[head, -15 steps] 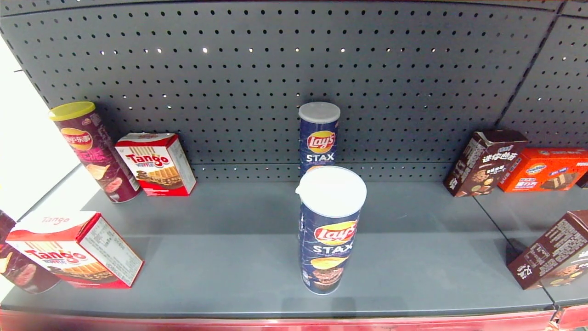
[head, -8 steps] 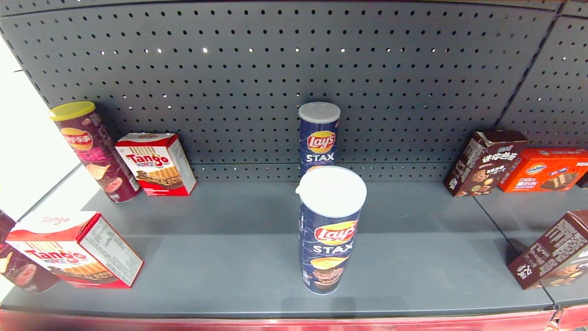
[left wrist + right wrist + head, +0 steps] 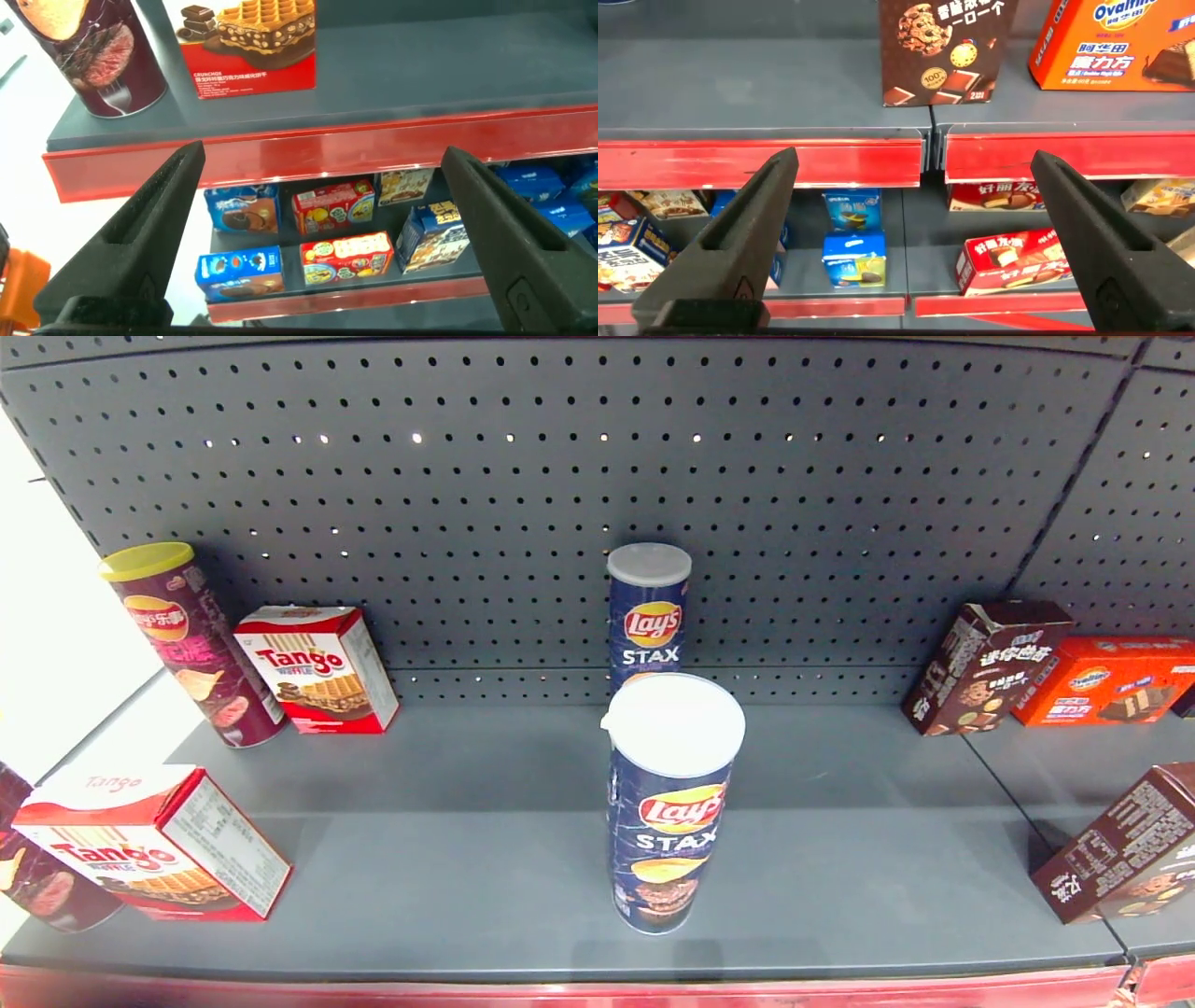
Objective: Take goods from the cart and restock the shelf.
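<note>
Grey shelf [image 3: 467,859] is stocked with 2 blue cans [image 3: 667,803], and left gripper [image 3: 321,149] and right gripper [image 3: 913,154] are held spread, empty: more fetching is judged due.

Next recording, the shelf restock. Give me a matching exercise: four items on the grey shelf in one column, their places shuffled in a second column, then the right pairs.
Column one
1. yellow-lidded can
2. orange box
3. front blue can
4. front wafer box

Column two
A. middle of the shelf, near its front edge
B. back left
C. back right, beside a brown box
D. front left

Pairs: 1-B, 2-C, 3-A, 4-D
</note>
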### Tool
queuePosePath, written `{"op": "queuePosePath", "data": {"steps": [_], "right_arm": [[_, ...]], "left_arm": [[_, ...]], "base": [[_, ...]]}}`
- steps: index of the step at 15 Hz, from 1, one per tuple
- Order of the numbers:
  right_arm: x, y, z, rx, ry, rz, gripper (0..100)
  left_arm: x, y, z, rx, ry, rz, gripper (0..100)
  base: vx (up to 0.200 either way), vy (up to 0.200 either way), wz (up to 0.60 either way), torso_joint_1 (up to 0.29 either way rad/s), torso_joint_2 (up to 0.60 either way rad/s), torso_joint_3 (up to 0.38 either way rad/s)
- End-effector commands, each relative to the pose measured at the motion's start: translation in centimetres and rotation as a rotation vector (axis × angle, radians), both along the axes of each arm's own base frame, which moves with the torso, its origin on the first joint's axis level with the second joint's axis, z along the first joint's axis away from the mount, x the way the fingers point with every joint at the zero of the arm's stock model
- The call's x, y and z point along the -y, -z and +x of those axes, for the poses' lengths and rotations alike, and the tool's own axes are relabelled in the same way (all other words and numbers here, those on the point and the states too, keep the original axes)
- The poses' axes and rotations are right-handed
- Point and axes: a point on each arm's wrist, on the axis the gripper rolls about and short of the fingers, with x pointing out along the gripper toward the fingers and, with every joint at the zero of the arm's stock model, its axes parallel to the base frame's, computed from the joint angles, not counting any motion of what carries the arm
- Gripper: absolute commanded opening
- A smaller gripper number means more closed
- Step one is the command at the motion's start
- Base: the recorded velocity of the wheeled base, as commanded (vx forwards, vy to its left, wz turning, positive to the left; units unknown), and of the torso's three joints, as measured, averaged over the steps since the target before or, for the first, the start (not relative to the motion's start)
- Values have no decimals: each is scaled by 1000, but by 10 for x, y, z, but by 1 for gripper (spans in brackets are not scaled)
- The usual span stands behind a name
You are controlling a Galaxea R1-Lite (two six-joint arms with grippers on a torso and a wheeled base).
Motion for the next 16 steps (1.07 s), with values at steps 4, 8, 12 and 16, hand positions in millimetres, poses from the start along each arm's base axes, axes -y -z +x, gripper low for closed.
{"op": "queuePosePath", "data": {"steps": [4, 8, 12, 16], "right_arm": [[0, 0, 0, 0, 1, 0, 100], [0, 0, 0, 0, 1, 0, 100], [0, 0, 0, 0, 1, 0, 100], [0, 0, 0, 0, 1, 0, 100]], "left_arm": [[-1, -1, 0, -1, -28, -10, 100], [-1, -1, 0, 14, -46, -21, 100], [-1, -1, 0, 14, -46, -22, 100], [-1, -1, 0, 12, -45, -22, 100]], "base": [[0, 0, 0, 0, 0, 0], [0, -50, 0, 1, 2, 1], [0, 0, 0, 0, 0, 0], [0, 0, 0, 0, 0, 0]]}}
